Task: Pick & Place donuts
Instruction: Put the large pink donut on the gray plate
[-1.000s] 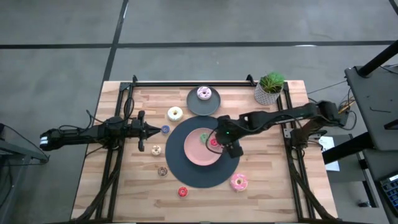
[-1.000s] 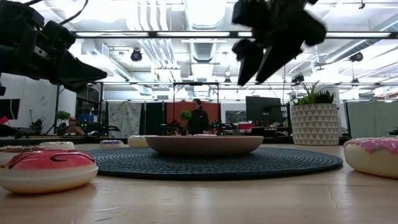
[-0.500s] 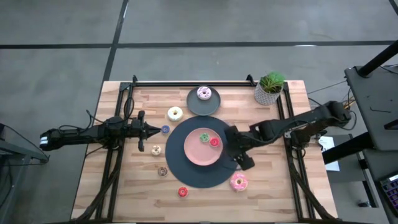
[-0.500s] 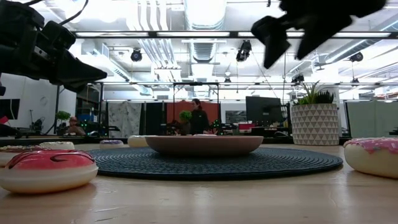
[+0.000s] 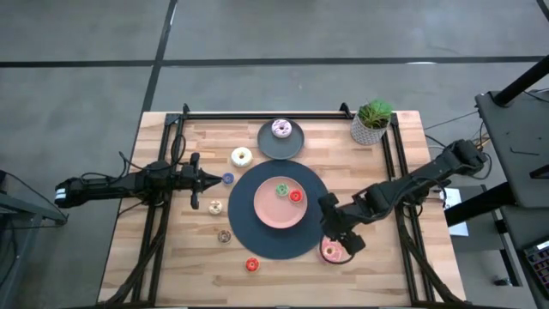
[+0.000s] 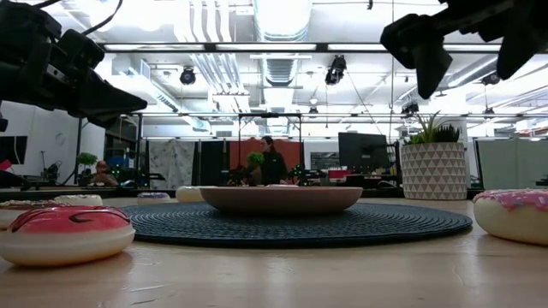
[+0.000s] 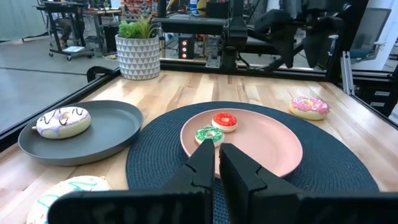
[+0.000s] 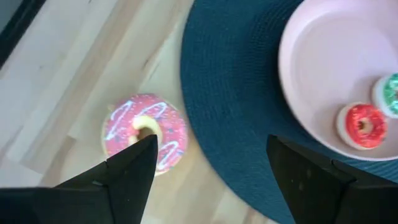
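Grey concrete floor around a wooden table [image 5: 171, 266], seen from above. Round dark mat [image 5: 249, 245] mid-table with the pink plate [image 5: 268, 215] on it; green mini donut [image 5: 281, 190] and red mini donut [image 5: 296, 196] lie on that plate. Small grey plate [image 5: 273, 146] at the far edge of the mat carries the white-pink sprinkled donut [image 5: 281, 129]. Cream donut [image 5: 242, 157] sits on the wood left of the grey plate. Minis on the wood left of the mat: blue [image 5: 228, 178], tan [image 5: 215, 207], brown [image 5: 225, 236]; a second red one [image 5: 252, 264] near the mat's near edge. Potted plant [image 5: 372, 121] at the far right corner. Right claw [image 5: 343, 239] is spread wide, empty, just over the pink donut [image 5: 330, 251] at the mat's near right. Left claw [image 5: 211, 179] hangs at the left side, clenched, holding nothing.

Low view: lab room behind, a person standing far back. Pink plate [image 6: 281, 199] on the mat [image 6: 402, 224], pink donut [image 6: 515, 214] at right, red mini [image 6: 64, 233] near left, plant pot [image 6: 435, 169] behind. Right claw's fingers [image 6: 421, 51] are up at top right, clear of the table.

Left wrist view: left claw [image 7: 219, 163] clenched; beyond it the plate [image 7: 273, 149] with green [image 7: 209, 134] and red [image 7: 224, 121] minis, sprinkled donut [image 7: 63, 121] on the grey plate [image 7: 106, 134], pink donut [image 7: 309, 106] far side.

Right wrist view: right claw [image 8: 211, 158] released, fingers [image 8: 134, 168] apart, one over the pink donut's [image 8: 140, 124] edge, not gripping it. Mat [image 8: 230, 112], plate [image 8: 317, 68], red mini [image 8: 361, 122] also show.
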Robot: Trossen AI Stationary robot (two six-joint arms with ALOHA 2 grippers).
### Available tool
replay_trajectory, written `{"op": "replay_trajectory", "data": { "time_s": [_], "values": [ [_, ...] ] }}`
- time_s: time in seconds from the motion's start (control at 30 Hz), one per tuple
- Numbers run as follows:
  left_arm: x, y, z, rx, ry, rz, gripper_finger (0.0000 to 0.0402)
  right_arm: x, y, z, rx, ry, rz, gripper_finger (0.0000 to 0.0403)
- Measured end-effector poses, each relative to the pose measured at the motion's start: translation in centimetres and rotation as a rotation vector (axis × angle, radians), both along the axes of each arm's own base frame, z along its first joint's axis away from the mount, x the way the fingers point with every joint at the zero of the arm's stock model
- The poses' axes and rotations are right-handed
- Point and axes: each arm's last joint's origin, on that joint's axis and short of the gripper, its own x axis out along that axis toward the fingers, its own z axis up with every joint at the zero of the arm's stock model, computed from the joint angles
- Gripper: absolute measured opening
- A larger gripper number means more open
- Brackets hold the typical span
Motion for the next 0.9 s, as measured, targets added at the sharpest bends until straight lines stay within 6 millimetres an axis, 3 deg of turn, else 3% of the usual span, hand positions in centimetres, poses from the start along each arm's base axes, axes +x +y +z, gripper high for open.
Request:
{"op": "replay_trajectory", "data": {
  "time_s": [0.6,0.9],
  "values": [
    [0.0,0.0,-0.1,-0.001,0.008,0.0,0.0,-0.3,4.1,-2.0,0.105,0.135,-0.196,0.0291],
    [0.0,0.0,-0.1,-0.002,0.01,0.0,0.0,-0.1,5.4,-3.1,0.103,0.182,-0.227,0.0313]
  ]
}}
